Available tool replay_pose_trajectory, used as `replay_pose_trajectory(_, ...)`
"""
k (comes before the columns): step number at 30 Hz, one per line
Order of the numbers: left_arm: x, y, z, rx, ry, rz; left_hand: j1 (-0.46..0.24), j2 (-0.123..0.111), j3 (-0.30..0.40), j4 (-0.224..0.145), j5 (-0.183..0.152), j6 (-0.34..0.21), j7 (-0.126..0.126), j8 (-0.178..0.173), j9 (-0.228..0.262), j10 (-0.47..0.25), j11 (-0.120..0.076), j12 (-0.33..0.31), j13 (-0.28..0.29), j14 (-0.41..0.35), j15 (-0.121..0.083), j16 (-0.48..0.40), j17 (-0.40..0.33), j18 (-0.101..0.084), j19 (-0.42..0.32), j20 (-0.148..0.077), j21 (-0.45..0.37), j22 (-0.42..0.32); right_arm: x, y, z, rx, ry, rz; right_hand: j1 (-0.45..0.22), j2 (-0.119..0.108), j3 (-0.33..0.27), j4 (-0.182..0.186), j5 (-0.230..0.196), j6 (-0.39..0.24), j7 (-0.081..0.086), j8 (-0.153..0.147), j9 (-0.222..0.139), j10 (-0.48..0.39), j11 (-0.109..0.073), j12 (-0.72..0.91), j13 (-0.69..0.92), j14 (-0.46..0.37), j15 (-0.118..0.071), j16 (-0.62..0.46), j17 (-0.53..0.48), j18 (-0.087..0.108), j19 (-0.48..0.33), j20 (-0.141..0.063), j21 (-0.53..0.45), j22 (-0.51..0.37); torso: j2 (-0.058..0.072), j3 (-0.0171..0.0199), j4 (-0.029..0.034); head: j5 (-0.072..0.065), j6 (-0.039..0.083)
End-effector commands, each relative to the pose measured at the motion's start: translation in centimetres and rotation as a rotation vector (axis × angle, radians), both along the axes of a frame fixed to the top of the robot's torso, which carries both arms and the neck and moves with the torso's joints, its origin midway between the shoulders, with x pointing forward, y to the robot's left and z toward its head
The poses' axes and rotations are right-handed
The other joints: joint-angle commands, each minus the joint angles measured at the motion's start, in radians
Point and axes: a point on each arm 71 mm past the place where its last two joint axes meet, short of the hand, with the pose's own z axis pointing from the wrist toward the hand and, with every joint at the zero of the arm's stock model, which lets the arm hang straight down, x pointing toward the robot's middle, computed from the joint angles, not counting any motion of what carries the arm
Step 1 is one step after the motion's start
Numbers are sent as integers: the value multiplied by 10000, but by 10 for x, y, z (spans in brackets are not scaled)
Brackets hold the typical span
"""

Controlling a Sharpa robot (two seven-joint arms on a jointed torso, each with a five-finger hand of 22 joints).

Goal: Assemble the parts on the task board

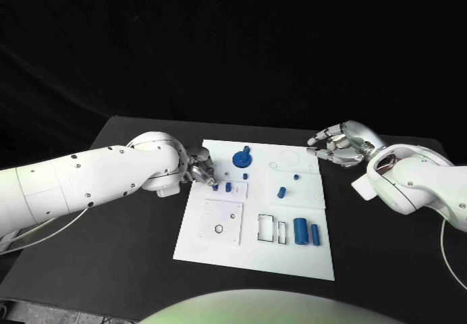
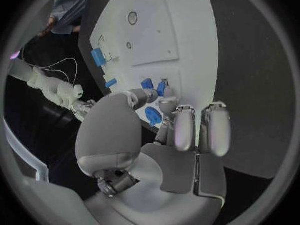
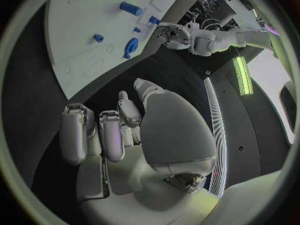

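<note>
Near edge of the task board point(image 1: 255, 260) is bare white; just beyond it sit two blue cylinders point(image 1: 308, 231) side by side at the right, next to rectangular cutouts point(image 1: 272, 228).

Left of those: a raised white square plate point(image 1: 223, 218) with a round hole.

Mid-board: small blue peg point(image 1: 282, 191), a tiny blue piece point(image 1: 295, 178) beside it, and small blue blocks point(image 1: 229, 187) near the left edge. Far side: a blue round part with a stem point(image 1: 242, 158).

Left robot hand point(image 1: 202, 169) is at the board's left edge, right beside the small blue blocks. In the left wrist view its fingertips point(image 2: 167, 104) are down at the blue blocks point(image 2: 154, 86). It's most likely pinching one, not just touching.

Right robot hand point(image 1: 341, 145) hovers off the far right corner of the board, over the black bench point(image 1: 117, 229), fingers loosely curled but apart, holding nothing. Right wrist view confirms an empty palm point(image 3: 134, 130).

Handling, my read: the parts look like rigid moulded plastic, light, smooth, so likely slippery and easy to flick away. The small blocks need a fingertip pinch on opposite flat sides. Take cylinders across the diameter near mid-length; they will probably roll if nudged. Fits look snug, so alignment matters more than force.
</note>
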Motion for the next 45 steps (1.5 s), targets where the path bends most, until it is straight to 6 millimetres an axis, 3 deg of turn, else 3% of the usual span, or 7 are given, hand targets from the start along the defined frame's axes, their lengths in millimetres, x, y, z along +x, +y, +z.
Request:
replay_pose_trajectory(1,0,0,-1,228,12,-140,-33,46,2005,-1983,72,106,-33,33,44,69,11,36,13,375,-75,-11,5,-91,75,16,41,504,-1,1,-1,-87,52,151,-80,-44,24,9,37,-77,23,36,12,-71,1,-59,-8,568,-63,-43,543,94,-98,-4,-64,1220,2,3,2,5,-1)
replay_pose_trajectory(32,0,-2,-3,399,258,-344,-36,37,2004,-1996,98,110,-36,36,43,78,9,45,29,375,-77,-12,3,-89,70,13,39,498,-1,1,-1,-91,83,192,-108,-56,40,32,49,-86,19,57,13,-71,-1,-59,-12,568,-65,-51,534,98,-103,-5,-84,1210,2,6,-8,24,-22)
replay_pose_trajectory(45,3,-8,-7,391,375,-481,-52,26,1994,-2009,142,124,-41,42,39,122,6,93,111,375,-78,-13,2,-93,79,8,47,516,-1,2,-1,-89,93,212,-108,-56,40,32,49,-86,19,57,13,-71,-1,-59,-12,568,-65,-51,534,98,-103,-5,-84,1210,4,15,-13,-10,-96)
